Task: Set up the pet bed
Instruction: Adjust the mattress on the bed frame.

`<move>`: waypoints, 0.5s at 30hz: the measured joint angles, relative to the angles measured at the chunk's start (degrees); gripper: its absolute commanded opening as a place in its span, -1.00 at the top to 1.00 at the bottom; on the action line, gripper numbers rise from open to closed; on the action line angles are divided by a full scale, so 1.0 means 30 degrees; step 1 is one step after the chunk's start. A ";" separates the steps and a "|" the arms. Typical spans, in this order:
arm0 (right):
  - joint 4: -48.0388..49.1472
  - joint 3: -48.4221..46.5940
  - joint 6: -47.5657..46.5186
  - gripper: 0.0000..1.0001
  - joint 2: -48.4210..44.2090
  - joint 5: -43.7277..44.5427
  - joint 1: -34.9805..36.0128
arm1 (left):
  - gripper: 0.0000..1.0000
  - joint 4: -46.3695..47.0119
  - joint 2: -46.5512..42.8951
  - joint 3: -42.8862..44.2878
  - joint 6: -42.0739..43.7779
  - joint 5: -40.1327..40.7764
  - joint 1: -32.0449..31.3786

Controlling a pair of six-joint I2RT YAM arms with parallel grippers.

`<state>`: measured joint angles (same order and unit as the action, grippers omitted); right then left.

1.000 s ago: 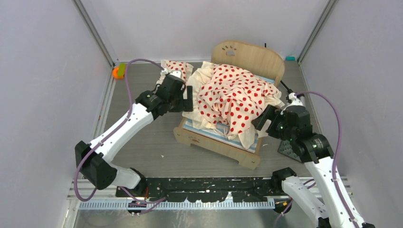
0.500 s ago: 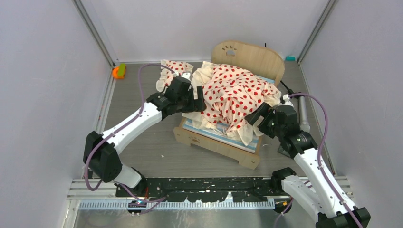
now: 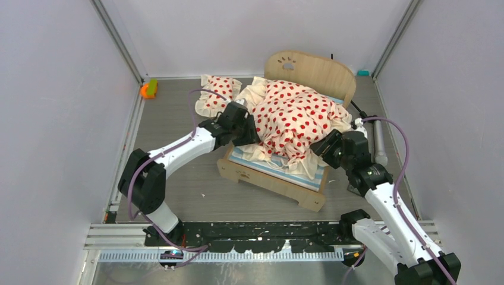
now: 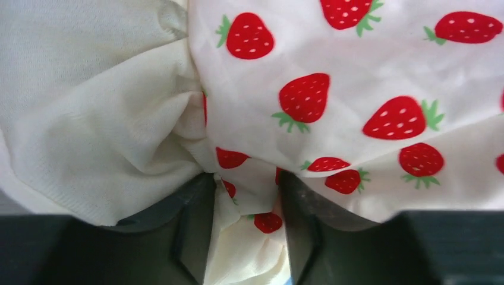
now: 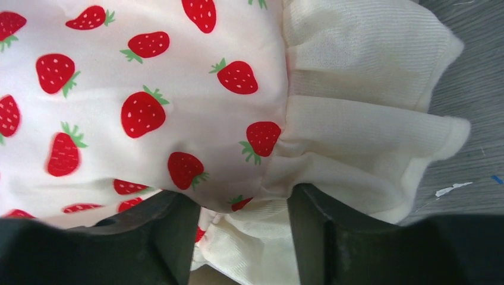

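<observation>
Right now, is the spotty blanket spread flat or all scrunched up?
Scrunched up: the blanket lies heaped in folds, leaving the striped mattress bare near the footboard.

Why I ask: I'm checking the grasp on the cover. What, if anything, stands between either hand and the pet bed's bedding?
Nothing visible does. The left hand and the right hand each have folds of the strawberry-print bedding lying between their open fingers, on opposite sides of the pet bed.
</observation>
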<state>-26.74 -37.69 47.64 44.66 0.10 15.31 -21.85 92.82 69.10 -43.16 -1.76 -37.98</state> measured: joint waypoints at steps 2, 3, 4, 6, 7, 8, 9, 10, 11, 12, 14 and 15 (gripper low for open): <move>0.0007 0.0000 0.0036 0.28 0.0000 0.0160 0.0000 | 0.64 0.0146 0.0066 0.0000 -0.0109 -0.0022 0.0000; 0.0007 -0.0007 0.0015 0.37 0.0000 0.0248 0.0000 | 0.80 0.0197 0.0066 0.0000 -0.0153 -0.0015 0.0000; -0.0022 -0.0022 0.0007 0.47 0.0000 0.0386 0.0000 | 0.96 0.0313 0.0058 0.0000 -0.0080 0.0000 -0.0007; -0.0306 -0.0153 -0.0160 0.59 0.0000 0.0707 0.0000 | 1.00 0.0299 0.0051 0.0022 0.0000 0.0044 0.0000; -0.0481 -0.0277 -0.0255 0.63 0.0000 0.0838 0.0000 | 1.00 0.0211 0.0036 0.0066 0.0051 0.0124 0.0000; -0.0823 -0.0532 -0.0357 0.66 0.0007 0.1027 0.0000 | 1.00 0.0007 -0.0007 0.0168 0.0182 0.0255 0.0000; -0.1129 -0.0838 -0.0495 0.67 0.0007 0.1217 0.0000 | 1.00 -0.0291 -0.0073 0.0379 0.0335 0.0430 0.0000; -0.1443 -0.1231 -0.0685 0.68 0.0000 0.1384 0.0000 | 1.00 -0.0576 -0.0182 0.0641 0.0554 0.0612 0.0000; -0.1719 -0.1603 -0.0838 0.69 0.0007 0.1501 0.0000 | 1.00 -0.0867 -0.0328 0.0903 0.0707 0.0765 0.0007; -0.2142 -0.2164 -0.1100 0.69 0.0000 0.1661 0.0000 | 1.00 -0.1253 -0.0561 0.1282 0.1035 0.1005 0.0051; -0.2769 -0.3118 -0.1574 0.69 0.0000 0.1872 0.0000 | 1.00 -0.2018 -0.1151 0.2098 0.1581 0.1370 0.0109; -0.3053 -0.3512 -0.1792 0.69 0.0000 0.1938 0.0000 | 1.00 -0.2361 -0.1574 0.2594 0.1974 0.1552 0.0175</move>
<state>-35.90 -48.23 42.26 44.66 5.91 15.31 -28.93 88.09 76.88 -37.23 2.90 -37.45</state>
